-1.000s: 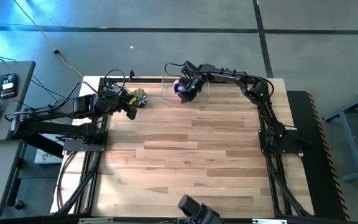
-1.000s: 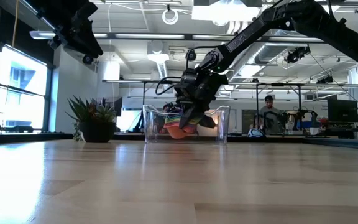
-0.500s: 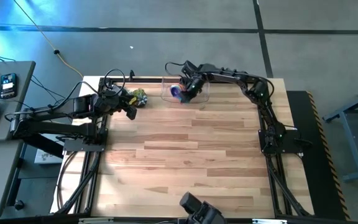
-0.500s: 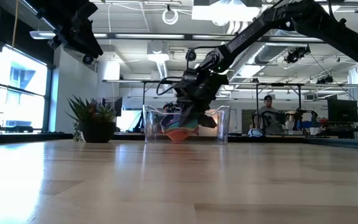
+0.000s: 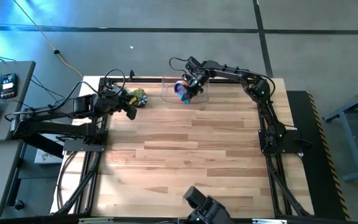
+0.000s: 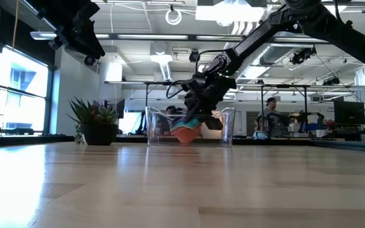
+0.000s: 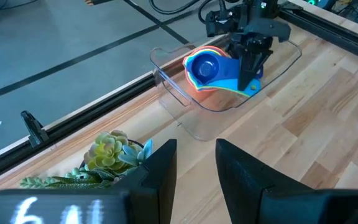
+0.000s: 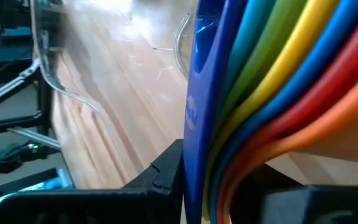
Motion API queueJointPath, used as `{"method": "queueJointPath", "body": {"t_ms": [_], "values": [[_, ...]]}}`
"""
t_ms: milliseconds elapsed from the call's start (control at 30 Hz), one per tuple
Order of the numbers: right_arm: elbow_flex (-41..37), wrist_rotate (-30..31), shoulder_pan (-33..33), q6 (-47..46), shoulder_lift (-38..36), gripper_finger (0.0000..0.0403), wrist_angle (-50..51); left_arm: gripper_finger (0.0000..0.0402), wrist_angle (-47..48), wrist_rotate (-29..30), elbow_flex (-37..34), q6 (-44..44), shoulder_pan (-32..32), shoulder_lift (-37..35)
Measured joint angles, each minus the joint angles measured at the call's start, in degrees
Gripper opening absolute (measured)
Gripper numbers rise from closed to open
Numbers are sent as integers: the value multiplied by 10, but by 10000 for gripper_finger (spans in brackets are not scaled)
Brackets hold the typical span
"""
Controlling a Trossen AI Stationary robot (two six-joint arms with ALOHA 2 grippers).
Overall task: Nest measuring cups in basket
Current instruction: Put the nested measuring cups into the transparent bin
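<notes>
Inside the basket (image 7: 278, 65), nested measuring cups (image 7: 213, 71) sit between the right gripper (image 7: 248, 68) fingers.

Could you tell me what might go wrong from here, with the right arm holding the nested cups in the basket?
1. The right gripper pinches the cups by their stacked handles only; they could fan apart or slip.
2. The stack is tilted in the basket, so on release it may tip onto its side.
3. The basket is light and near the table's far edge; withdrawing could drag or nudge it.
</notes>
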State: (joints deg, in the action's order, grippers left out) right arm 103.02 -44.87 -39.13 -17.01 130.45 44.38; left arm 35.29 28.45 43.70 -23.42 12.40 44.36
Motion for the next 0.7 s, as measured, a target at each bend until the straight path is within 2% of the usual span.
{"method": "queueJointPath", "body": {"t_ms": [167,367,533,700], "values": [[0,-25,-7,-18,0,76,0,104,0,0,0,0,0,0],[0,-36,-10,-25,0,120,3,104,0,0,0,-5,0,0],[0,-36,-11,-36,0,150,10,104,-7,0,0,-6,0,0],[0,-21,-21,-41,0,160,18,104,-9,0,0,-5,0,0]]}}
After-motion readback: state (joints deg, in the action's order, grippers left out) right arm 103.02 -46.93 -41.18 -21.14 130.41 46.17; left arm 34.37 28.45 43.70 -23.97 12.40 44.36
